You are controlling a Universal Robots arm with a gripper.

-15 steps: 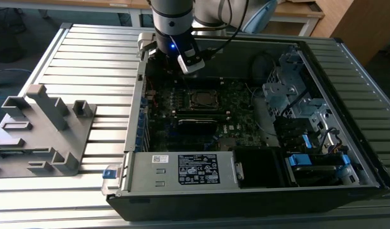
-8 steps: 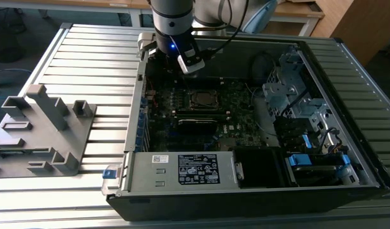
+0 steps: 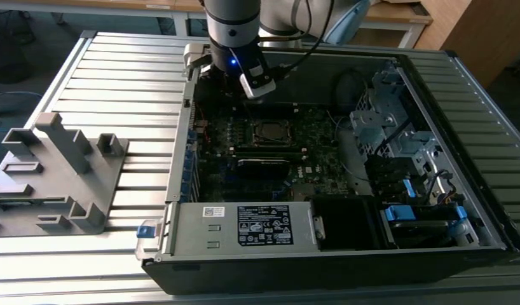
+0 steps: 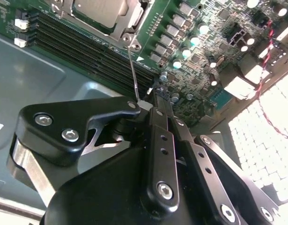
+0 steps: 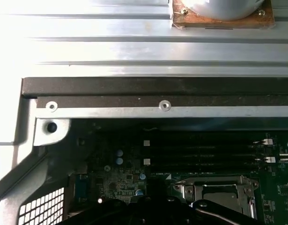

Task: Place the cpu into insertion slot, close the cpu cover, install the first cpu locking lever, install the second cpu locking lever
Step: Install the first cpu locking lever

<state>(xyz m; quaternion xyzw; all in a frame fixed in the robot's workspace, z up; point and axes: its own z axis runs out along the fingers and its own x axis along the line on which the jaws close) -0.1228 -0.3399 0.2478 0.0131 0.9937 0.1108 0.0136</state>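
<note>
In the exterior view, an open computer case [image 3: 345,254] lies on a slatted metal tabletop [image 3: 116,70]. A grey plastic fixture [image 3: 52,171] stands at the exterior view's left. The arm reaches down into the case, and the gripper [image 3: 258,94] hangs just above the circuit board [image 3: 320,171], near the insertion slot [image 3: 282,137]. The cpu [image 3: 269,131] sits in that slot.

In the second wrist view, the cpu [image 4: 99,9] shows its dull silver top, with the cpu cover [image 4: 132,18] lying flat around it. A thin wire locking lever [image 4: 132,70] runs from the corner of the cover past the long memory slots [image 4: 78,47] to the gripper [image 4: 144,104], whose black fingers [image 4: 111,115] look pressed together on the lever's end.

In the first wrist view, the cover [image 5: 190,190] frames the cpu [image 5: 223,196] beside the memory slots [image 5: 204,152], below the case's metal edge [image 5: 134,111].
</note>
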